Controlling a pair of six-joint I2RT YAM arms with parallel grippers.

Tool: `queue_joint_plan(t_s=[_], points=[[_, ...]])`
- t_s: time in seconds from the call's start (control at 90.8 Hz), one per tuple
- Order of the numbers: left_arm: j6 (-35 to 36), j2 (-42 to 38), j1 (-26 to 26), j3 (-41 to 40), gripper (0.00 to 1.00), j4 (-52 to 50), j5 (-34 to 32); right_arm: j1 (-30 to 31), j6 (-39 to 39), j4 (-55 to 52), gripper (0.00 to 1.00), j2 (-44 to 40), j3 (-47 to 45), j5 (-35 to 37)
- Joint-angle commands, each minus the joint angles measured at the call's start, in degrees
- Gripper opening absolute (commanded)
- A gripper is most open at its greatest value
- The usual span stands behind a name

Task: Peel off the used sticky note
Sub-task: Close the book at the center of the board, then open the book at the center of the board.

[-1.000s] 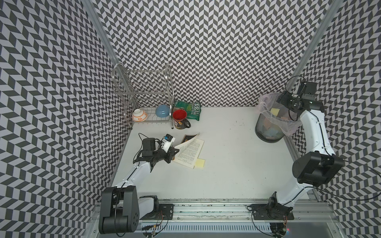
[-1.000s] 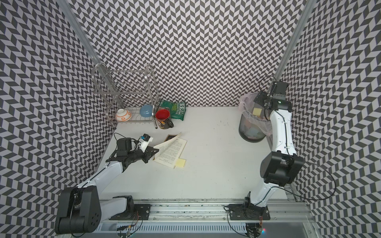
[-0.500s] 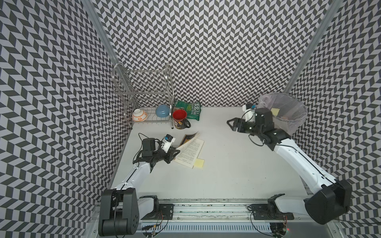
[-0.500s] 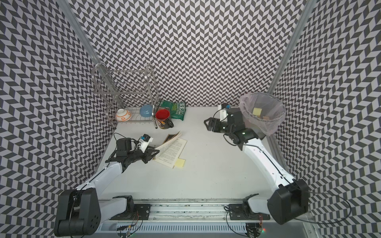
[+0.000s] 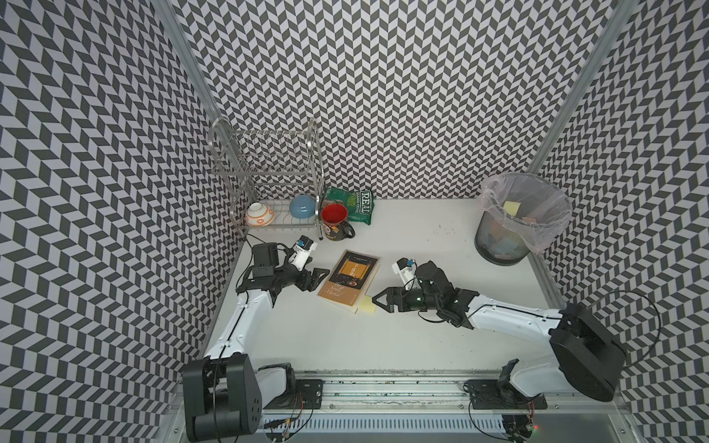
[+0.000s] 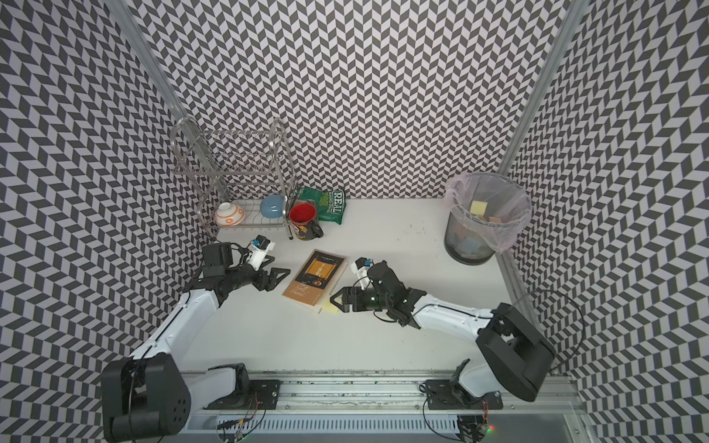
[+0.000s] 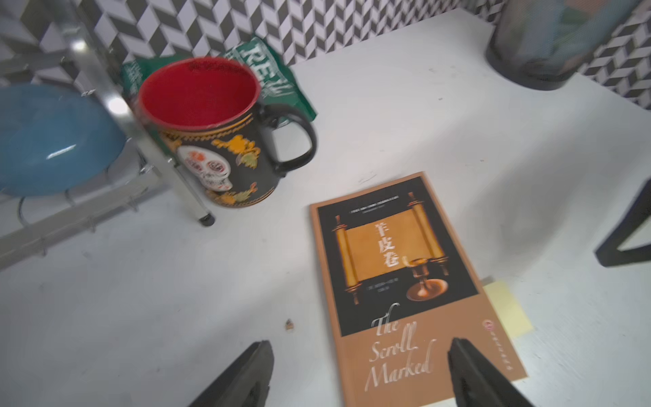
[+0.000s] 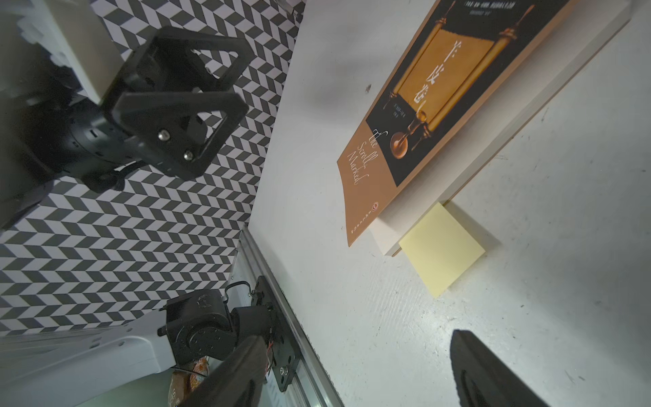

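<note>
- The white table carries everything, inside walls of black-and-white zigzag.
- The right arm lies low across the table towards its middle. The left arm reaches up along its own side.
- A wire dish rack stands in the far corner on the left arm's side.
- A mesh bin with a clear liner stands in the opposite far corner, with a yellow slip inside among other scraps.
- A closed book with a brown-and-black cover lies flat between the two grippers.
- A green chip bag leans at the back wall beside the rack.
- A black mug with a red inside stands upright just in front of the bag.
- A white bowl and a blue bowl sit on the rack's lower shelf.
- The left gripper hovers just beside the book's left edge, jaws wide and empty.
- The right gripper points at the book's near corner, jaws spread wide with nothing between them.
- The sticky note, pale yellow, sticks out flat from under the book's pages at that near corner. It lies just ahead of the right gripper's fingers, not touching them in the right wrist view.
</note>
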Motion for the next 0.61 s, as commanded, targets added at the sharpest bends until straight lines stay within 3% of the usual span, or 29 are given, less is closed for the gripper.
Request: queue_joint_plan(t_s=[0.0, 0.198, 0.595], points=[[-5.2, 5.9, 0.3, 1.1, 0.79, 4.3, -9.1, 1.8, 5.8, 11.3, 0.86, 3.0, 0.1, -1.1], [-7.7, 14.4, -1.4, 2.8, 0.76, 6.7, -17.2, 3.7, 11.3, 16.1, 0.87, 11.7, 3.4, -2.8], [-10.0, 22.6, -6.2, 2.5, 0.75, 7.5, -21.2, 4.1, 13.1, 16.8, 0.87, 22.0, 10.0, -3.0]])
